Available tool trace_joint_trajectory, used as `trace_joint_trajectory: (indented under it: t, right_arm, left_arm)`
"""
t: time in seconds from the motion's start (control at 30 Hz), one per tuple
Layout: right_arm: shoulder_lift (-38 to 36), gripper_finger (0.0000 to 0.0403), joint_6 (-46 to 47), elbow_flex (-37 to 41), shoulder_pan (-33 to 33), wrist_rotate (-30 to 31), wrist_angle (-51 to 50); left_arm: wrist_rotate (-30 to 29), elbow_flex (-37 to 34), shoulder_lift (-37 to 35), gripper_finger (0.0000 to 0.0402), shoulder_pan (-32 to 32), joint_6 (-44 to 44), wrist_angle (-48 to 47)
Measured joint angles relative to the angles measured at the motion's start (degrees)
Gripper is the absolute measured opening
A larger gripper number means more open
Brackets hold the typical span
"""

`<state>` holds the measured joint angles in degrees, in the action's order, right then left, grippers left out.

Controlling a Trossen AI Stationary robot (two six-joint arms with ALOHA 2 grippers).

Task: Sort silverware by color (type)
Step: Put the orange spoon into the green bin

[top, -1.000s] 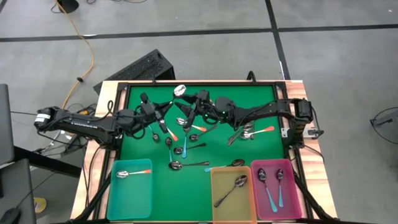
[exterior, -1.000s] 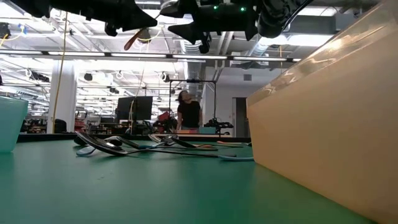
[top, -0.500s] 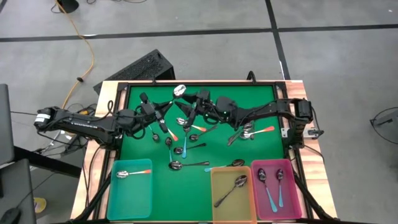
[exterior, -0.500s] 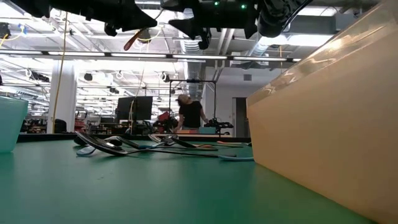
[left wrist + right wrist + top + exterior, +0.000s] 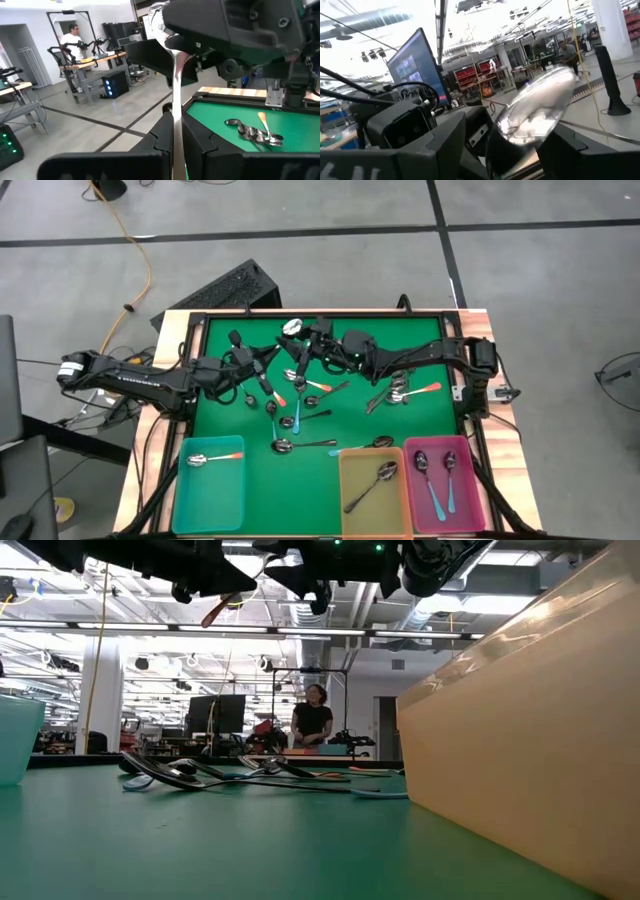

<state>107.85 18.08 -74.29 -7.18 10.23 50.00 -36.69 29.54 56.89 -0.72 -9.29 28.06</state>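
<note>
Midair, spoon (image 5: 291, 328) between both arms, near mat's (image 5: 420, 360) far edge

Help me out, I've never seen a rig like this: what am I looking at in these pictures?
It is a robot with two dark arms, sorting spoons into bins. One picture looks straight down on the green table. One looks level across the table from its surface, so the arms hang in at the top. The other two come from cameras on each arm's wrist.

Loose spoons lie on the table. Along its near edge stand a teal bin, a yellow bin and a pink bin, each already holding a spoon or two.

The left gripper is up in the air, clamping a spoon by its handle. The right gripper is right at that spoon's bowl.
</note>
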Motion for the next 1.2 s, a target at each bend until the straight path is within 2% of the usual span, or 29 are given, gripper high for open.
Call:
trace_joint_trajectory:
  t: [0.13,0.23,0.33,0.5,0.53,1.2]
  right_arm:
    - [0.53,0.0234,0.02,-0.82,-0.11,-1.13,-1.27]
    - [0.9,0.0204,0.09,-1.33,-0.09,-1.17,-2.59]
    - [0.96,0.0148,1.37,-1.28,-0.09,-1.21,-3.27]
    - [0.9,0.0029,1.14,-1.27,-0.09,-1.93,-5.13]
    - [0.9,0.0017,0.88,-1.26,-0.13,-2.25,-5.13]
    - [0.85,0.0008,0.98,-1.23,-0.13,-2.5,-6.51]
  left_arm:
    - [0.02,0.0,0.49,0.0007,-0.01,0.01,0.32]
    - [-0.22,0.0,0.47,0.0007,-0.01,-0.07,0.43]
    - [-1.04,0.0,0.47,0.0007,-0.01,-0.05,0.54]
    - [-1.2,0.0,0.47,0.0007,0.01,0.86,0.41]
    - [-1.34,0.0,0.45,0.0007,0.01,1.06,0.66]
    - [-0.95,0.0,0.43,0.0009,0.01,3.7,-1.43]
